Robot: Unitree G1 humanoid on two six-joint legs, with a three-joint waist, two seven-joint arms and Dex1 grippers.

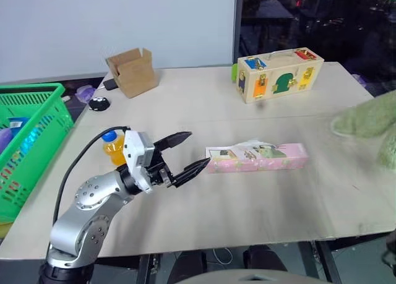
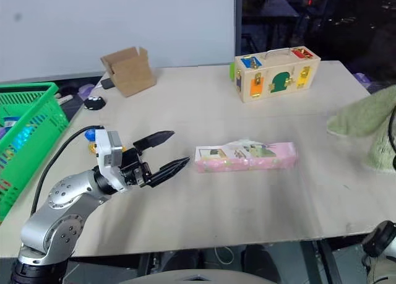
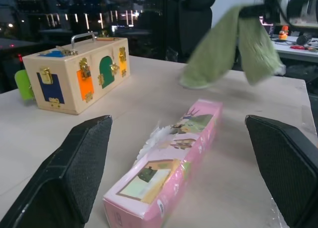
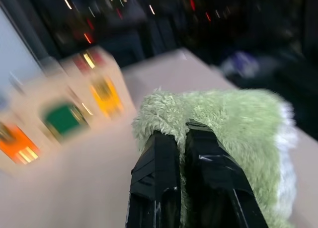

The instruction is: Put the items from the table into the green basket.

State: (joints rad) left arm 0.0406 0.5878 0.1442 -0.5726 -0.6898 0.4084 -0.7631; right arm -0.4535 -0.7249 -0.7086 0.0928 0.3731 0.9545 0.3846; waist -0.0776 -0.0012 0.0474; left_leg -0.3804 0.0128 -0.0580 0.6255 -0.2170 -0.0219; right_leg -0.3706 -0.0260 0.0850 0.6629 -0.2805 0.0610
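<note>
The pink box (image 1: 256,158) lies flat on the tabletop (image 1: 204,104) at the centre of the frame, long axis running left to right, its printed pictures facing up and a bit of crinkled white wrap at its top edge. It looks like thin glossy card, long and flat with square ends. Just left of its near end, apart from it, the left end effector (image 1: 187,153) hangs with its two black fingers spread wide and empty, pointing level at the box end; in the left wrist view the box runs away between the two textured pads (image 3: 79,173). The step in hand seems to be the approach to the box. The next move likely calls for sliding the fingers on around the narrow width, closing, then carrying it left. The bottle (image 1: 114,146), small, round, orange with a blue cap, stands behind the left arm at the left of the frame, near the tabletop's edge. The basket (image 1: 37,132), bright green lattice plastic with a thick rim, sits beyond that edge at the far left. At the right edge, the right end effector (image 4: 181,138) is clamped on a fluffy green cloth (image 1: 366,118). The toy box (image 1: 279,74) and cardboard box (image 1: 132,71) sit at the back.
</note>
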